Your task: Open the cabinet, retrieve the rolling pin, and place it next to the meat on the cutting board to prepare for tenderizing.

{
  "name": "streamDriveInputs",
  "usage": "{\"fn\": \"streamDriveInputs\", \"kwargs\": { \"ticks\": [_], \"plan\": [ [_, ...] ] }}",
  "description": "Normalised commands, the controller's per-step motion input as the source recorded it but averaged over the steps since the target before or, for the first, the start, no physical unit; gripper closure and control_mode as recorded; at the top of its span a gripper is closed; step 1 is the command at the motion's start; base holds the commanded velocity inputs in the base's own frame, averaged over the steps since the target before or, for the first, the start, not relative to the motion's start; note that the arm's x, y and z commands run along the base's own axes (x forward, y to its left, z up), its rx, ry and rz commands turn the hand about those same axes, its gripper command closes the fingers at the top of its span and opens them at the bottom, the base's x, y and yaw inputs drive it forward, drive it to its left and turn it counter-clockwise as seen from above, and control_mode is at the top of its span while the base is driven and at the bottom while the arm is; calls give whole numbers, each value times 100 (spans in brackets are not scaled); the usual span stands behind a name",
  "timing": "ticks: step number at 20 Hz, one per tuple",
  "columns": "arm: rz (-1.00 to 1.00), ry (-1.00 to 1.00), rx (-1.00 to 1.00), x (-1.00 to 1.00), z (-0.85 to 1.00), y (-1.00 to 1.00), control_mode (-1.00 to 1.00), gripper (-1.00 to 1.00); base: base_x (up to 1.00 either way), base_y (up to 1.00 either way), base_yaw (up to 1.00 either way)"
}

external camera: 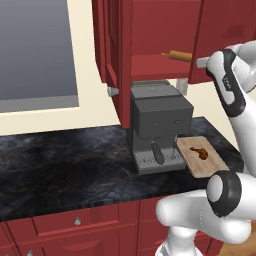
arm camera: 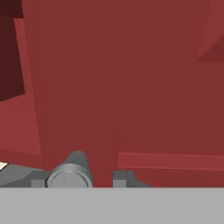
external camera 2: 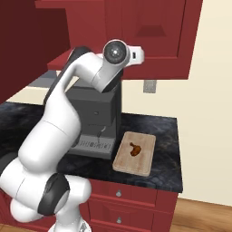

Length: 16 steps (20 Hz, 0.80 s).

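Above the dark counter, we see the large dark-red wall cabinet (external camera: 150, 45) with 1 door swung open, so the slim light-brown wooden rolling pin (external camera: 177, 55) lies reachable on its shelf. Our gripper (arm camera: 89, 177) sits at a small silver knob (arm camera: 70, 173), jaws narrowly parted; whether they grip it we cannot tell. Below, the small reddish-brown meat (external camera: 199, 151) waits on the flat tan cutting board (external camera: 210, 165).

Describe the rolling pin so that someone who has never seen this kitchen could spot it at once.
Find the dark-red wall cabinet above the grey coffee machine; its door stands open. On its red shelf lies the rolling pin, a slim light-brown wooden cylinder with a thin handle, the one pale wooden thing inside.
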Motion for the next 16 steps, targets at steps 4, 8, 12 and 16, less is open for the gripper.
{"fn": "streamDriveInputs", "kwargs": {
  "ticks": [4, 8, 12, 16],
  "plan": [
    [0, -2, 6, -76, -5, -100, -100, 100, 0, 0, 0],
    [0, -2, 6, -61, -12, -100, -100, 100, 0, 0, 0],
    [0, -1, 5, -51, -8, -100, -100, 100, 0, 0, 0],
    [0, 0, 6, -49, -8, -100, -100, 100, 0, 0, 0]
  ]
}}
